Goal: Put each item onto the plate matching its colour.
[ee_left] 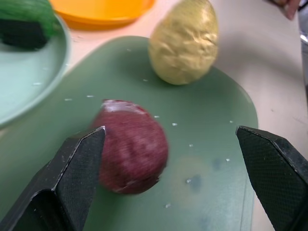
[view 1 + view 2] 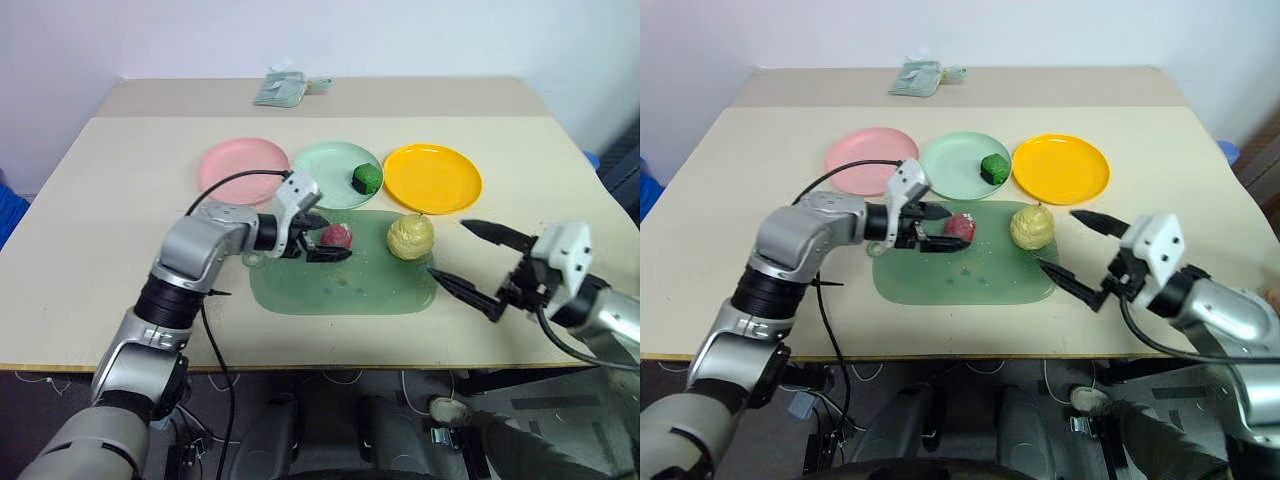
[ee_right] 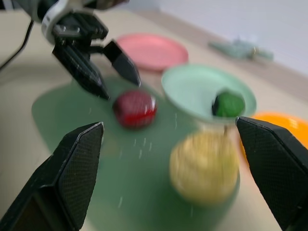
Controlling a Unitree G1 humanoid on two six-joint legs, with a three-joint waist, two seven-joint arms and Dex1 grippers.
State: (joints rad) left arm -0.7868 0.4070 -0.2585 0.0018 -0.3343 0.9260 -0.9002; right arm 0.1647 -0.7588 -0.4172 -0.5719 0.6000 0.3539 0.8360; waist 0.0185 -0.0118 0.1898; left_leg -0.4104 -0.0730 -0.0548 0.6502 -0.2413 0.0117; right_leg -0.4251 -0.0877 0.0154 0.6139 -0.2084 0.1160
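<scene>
The dark red lump (image 2: 339,235) lies on the green mat (image 2: 340,285). My left gripper (image 2: 325,239) is open, its fingers on either side of the lump's near end. One finger (image 1: 77,168) is close beside the lump (image 1: 132,147); I cannot tell if they touch. The pale yellow lump (image 2: 410,237) stands at the mat's right edge. The dark green chunk (image 2: 367,178) rests on the mint green plate (image 2: 325,165). The pink plate (image 2: 240,168) and the yellow plate (image 2: 432,178) hold nothing. My right gripper (image 2: 449,248) hangs open just right of the yellow lump.
A folded greenish cloth (image 2: 280,89) lies at the table's far edge. A black cable (image 2: 225,185) loops over my left forearm. The table's front edge runs close under the mat.
</scene>
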